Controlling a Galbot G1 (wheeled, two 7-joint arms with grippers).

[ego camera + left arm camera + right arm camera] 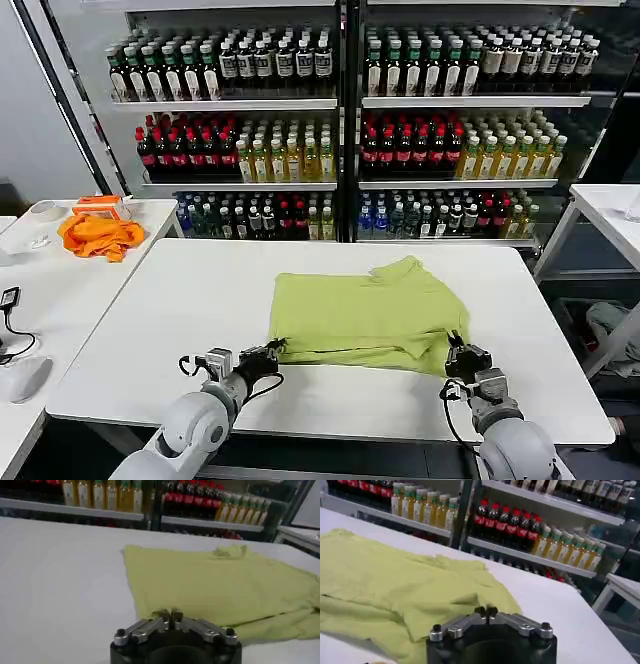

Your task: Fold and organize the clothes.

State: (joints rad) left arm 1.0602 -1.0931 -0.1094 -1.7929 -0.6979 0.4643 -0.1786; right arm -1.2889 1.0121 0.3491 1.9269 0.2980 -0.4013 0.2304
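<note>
T-shirt in front of both hands' open fingertips.

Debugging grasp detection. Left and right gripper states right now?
Left gripper: open, at the T-shirt's near left corner.
Right gripper: open, at the T-shirt's near right corner.
</note>
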